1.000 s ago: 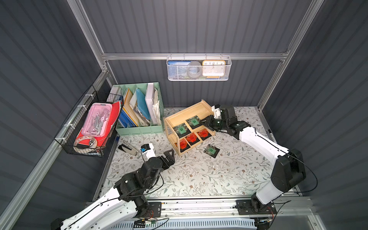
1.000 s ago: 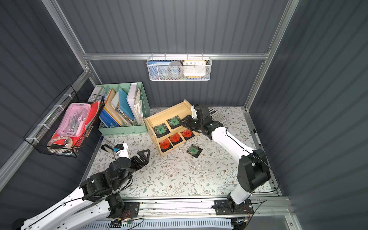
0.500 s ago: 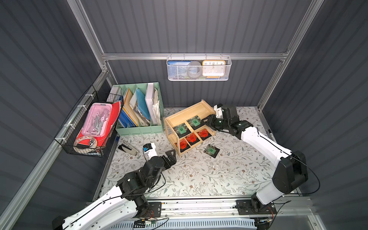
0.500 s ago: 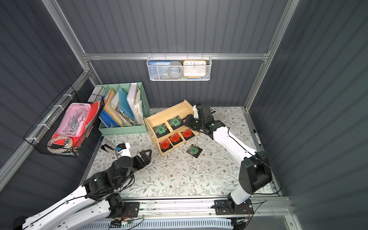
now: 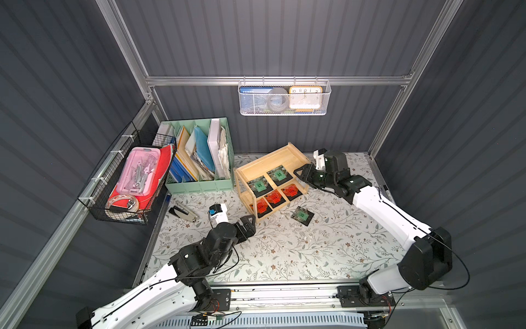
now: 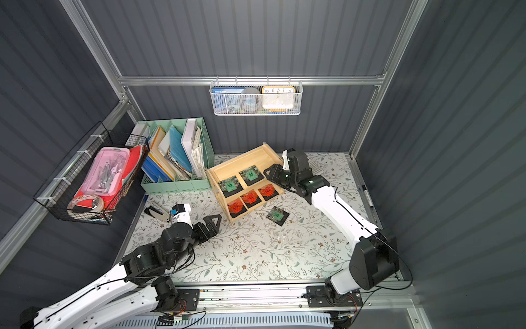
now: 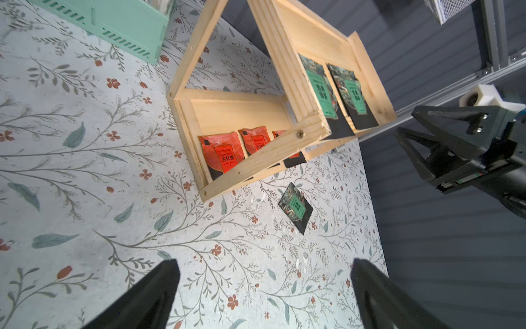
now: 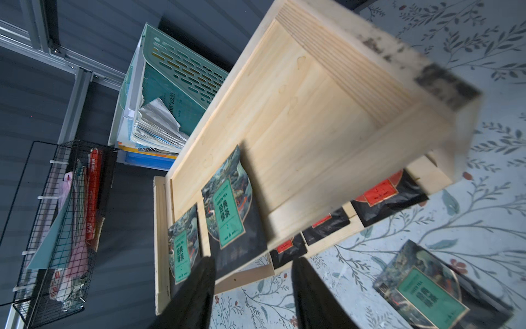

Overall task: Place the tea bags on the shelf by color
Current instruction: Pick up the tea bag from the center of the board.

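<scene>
The light wooden shelf stands tilted at mid-table. Two green tea bags lie on its upper tier, and three orange-red ones on its lower tier. A third green tea bag lies flat on the floral mat in front of the shelf. My right gripper is at the shelf's right end, open, holding nothing, just off the nearer green bag. My left gripper hovers open over the mat, left of the shelf's front corner.
A mint-green file organizer stands just left of the shelf. A black wire basket hangs on the left wall and a white mesh basket on the back wall. A stapler lies near the left gripper.
The right gripper's jaws have spread wider and the wrist has drawn slightly back from the shelf's right end. The left gripper has crept a little toward the shelf.
</scene>
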`<action>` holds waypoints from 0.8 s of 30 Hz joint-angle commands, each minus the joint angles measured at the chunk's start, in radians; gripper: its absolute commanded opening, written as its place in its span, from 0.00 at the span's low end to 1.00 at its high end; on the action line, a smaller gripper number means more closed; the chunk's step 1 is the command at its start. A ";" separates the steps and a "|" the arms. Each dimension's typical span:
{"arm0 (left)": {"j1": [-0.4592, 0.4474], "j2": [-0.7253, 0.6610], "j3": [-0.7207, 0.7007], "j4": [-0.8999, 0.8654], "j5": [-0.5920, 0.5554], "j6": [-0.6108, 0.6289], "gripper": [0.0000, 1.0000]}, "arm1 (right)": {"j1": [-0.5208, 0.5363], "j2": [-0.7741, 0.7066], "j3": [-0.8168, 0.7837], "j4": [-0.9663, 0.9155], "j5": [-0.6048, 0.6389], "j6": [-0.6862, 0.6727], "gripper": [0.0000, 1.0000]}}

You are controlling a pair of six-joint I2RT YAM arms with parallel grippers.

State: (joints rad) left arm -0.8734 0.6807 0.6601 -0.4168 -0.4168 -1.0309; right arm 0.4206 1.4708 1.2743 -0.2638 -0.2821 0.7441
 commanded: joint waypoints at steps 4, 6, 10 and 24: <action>-0.002 0.065 0.037 0.080 0.147 0.085 1.00 | -0.007 -0.115 -0.105 -0.074 0.085 0.013 0.51; -0.003 0.092 0.042 0.088 0.177 0.094 1.00 | -0.006 -0.157 -0.150 -0.097 0.098 0.017 0.51; -0.003 0.140 0.041 0.118 0.256 0.150 1.00 | -0.008 -0.239 -0.235 -0.141 0.125 0.023 0.51; -0.007 0.240 -0.010 0.269 0.322 0.012 1.00 | -0.070 -0.269 -0.388 -0.142 0.046 -0.019 0.49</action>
State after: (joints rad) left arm -0.8738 0.8936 0.6727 -0.2104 -0.1009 -0.9775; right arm 0.3618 1.1767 0.9035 -0.4164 -0.2020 0.7578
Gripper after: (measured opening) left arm 0.997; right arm 0.494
